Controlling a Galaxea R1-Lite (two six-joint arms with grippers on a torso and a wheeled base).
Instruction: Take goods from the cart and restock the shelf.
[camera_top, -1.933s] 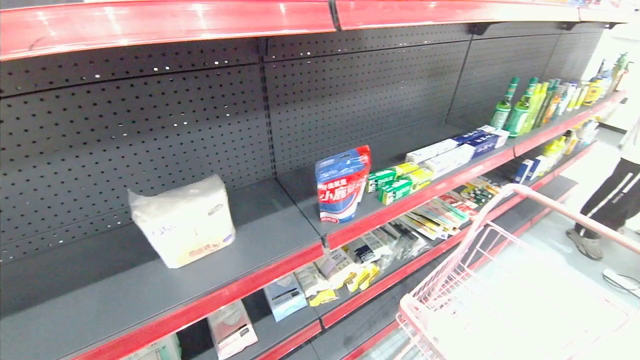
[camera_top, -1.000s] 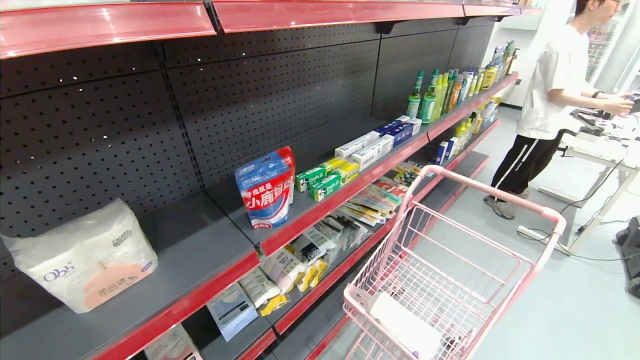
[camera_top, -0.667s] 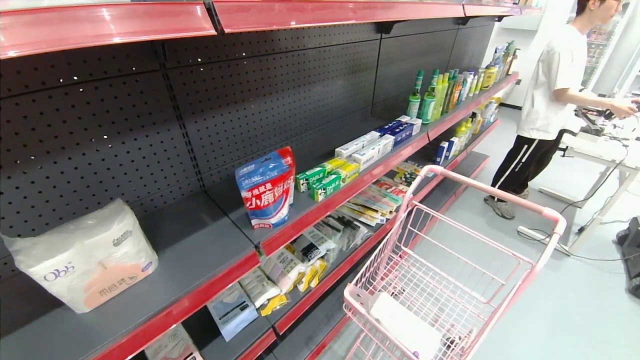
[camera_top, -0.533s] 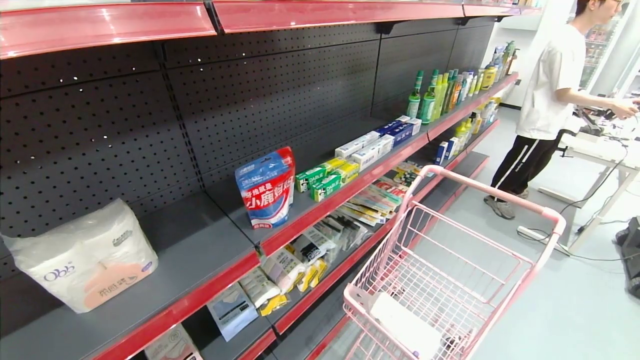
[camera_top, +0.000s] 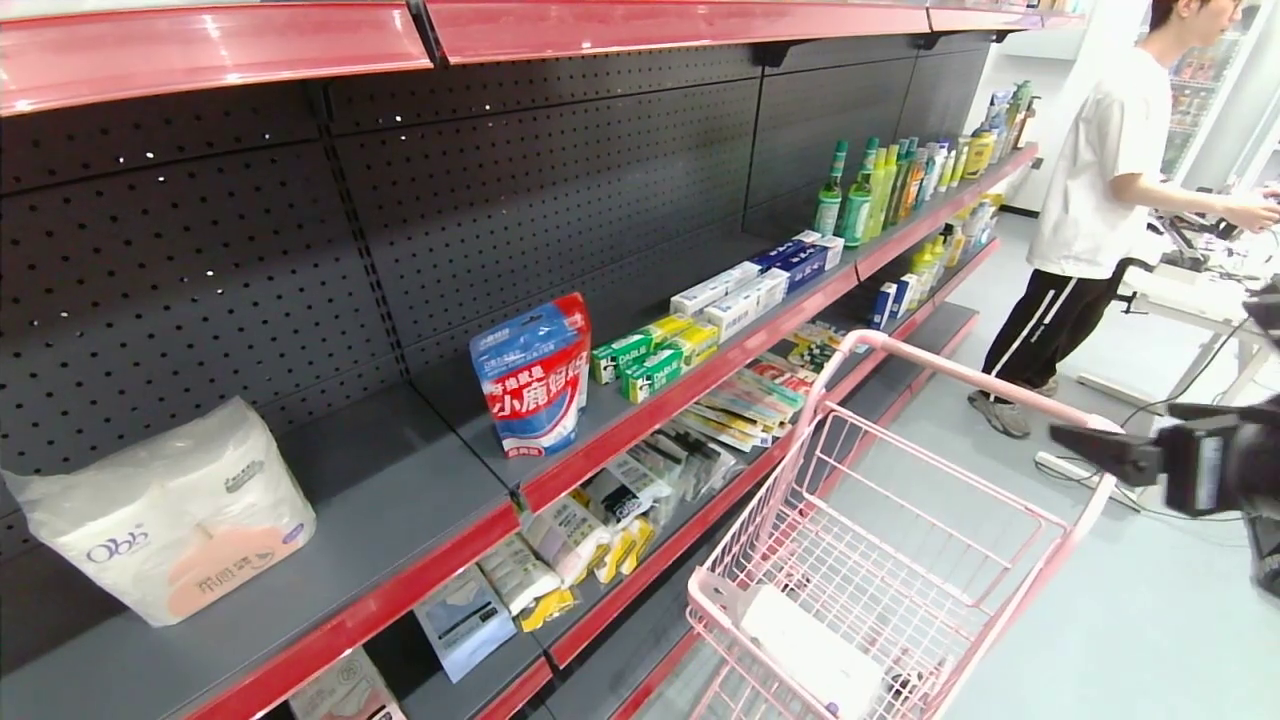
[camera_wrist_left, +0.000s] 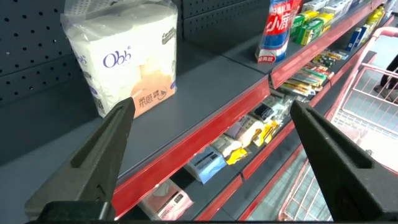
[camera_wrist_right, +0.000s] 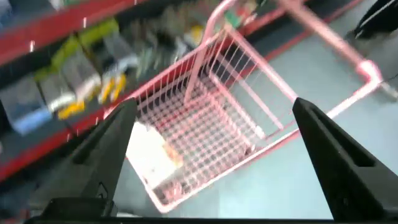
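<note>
Closest to me, the pink cart (camera_top: 960, 375) stands by the shelf (camera_top: 400, 480) with one white pack (camera_top: 810, 650) lying flat in its basket; I can't make out any print on it. The right hand (camera_wrist_right: 211, 109) has just swung in over the cart's handle, fingers spread wide and empty. The left hand (camera_wrist_left: 211, 106) hangs before the shelf, also wide open and empty. On the shelf board sit a tissue pack (camera_top: 170, 525), then an upright blue and red pouch (camera_top: 530, 375), green boxes (camera_top: 650, 360) just beside it, and farther along, bottles (camera_top: 870, 195).
</note>
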